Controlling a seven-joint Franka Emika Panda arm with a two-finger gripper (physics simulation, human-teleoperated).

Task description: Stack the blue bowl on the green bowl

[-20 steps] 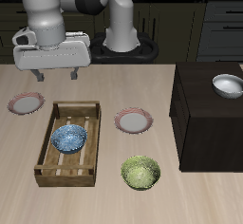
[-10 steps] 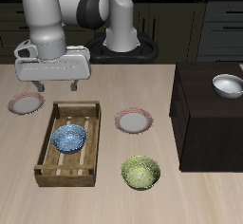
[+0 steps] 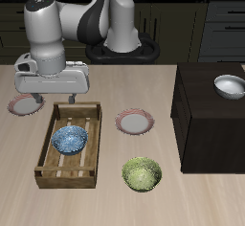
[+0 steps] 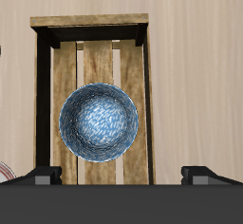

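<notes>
A simulated kitchen is showing here: dark drawer cabinets (image 3: 222,24) are lining the back, and plates (image 3: 134,123) are sitting on the desk (image 3: 105,196).

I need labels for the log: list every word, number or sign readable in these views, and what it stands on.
None: no text, number or sign shows anywhere.
The blue bowl, wooden tray, green bowl, white bowl and gripper are all unmarked.

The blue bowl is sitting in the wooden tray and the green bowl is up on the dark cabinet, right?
Not quite. The blue bowl does sit in the wooden tray, but the green bowl is on the table near its front edge, as the exterior view shows.
</notes>
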